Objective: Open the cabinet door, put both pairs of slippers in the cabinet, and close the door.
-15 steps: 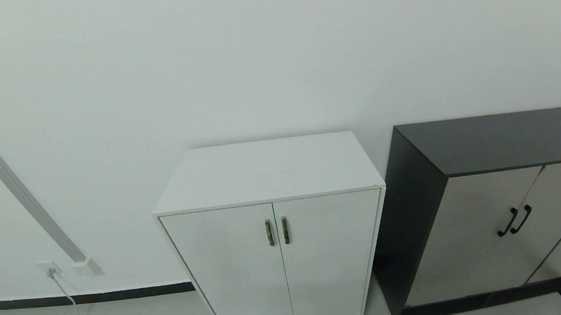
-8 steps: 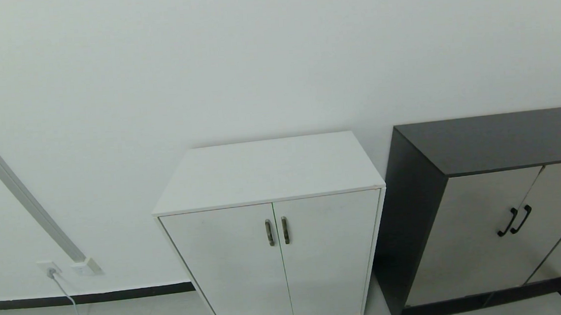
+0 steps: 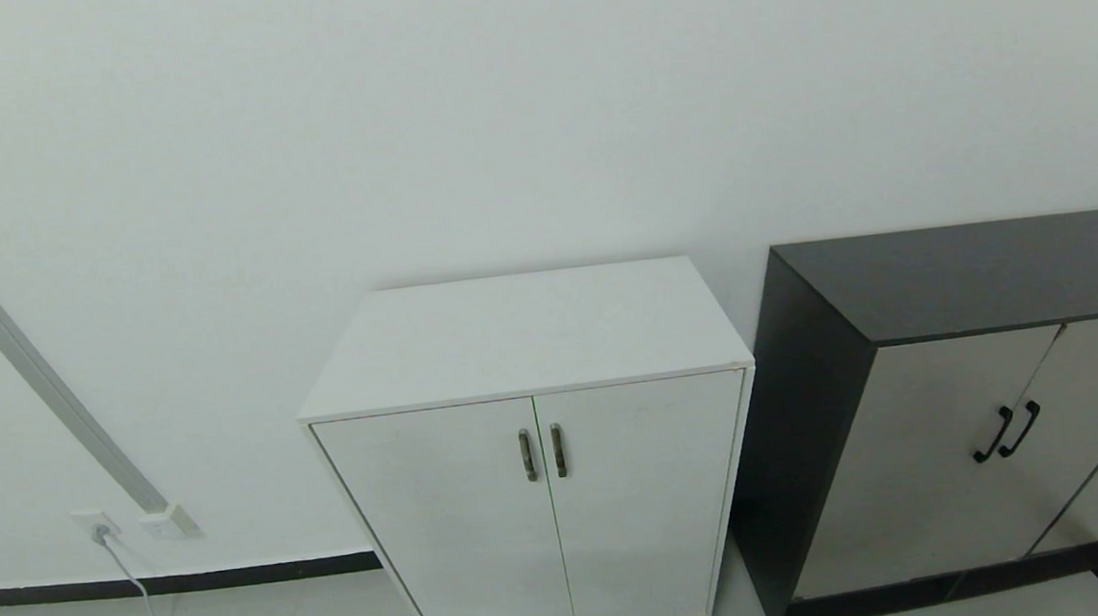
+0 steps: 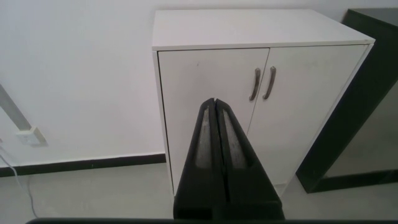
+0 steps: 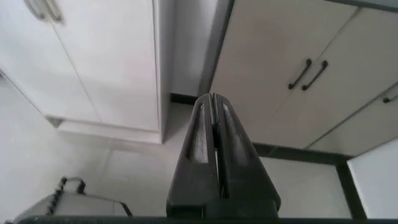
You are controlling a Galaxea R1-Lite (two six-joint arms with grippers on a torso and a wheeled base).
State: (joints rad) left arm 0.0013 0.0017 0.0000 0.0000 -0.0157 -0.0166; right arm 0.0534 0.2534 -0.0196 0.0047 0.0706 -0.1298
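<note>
My left gripper (image 4: pixel 215 102) is pressed together. Risk: the white cabinet (image 3: pixel 447 508) has handles (image 4: pixel 255 84) just beside each other, so I could hook the wrong door. Doors shut, cabinet ahead, well apart. My right gripper (image 5: pixel 214 98), also pressed together, points between it and the black cabinet (image 3: pixel 944 290).

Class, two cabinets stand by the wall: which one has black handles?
The black-framed cabinet on the right; the white cabinet has dull metal handles.
</note>
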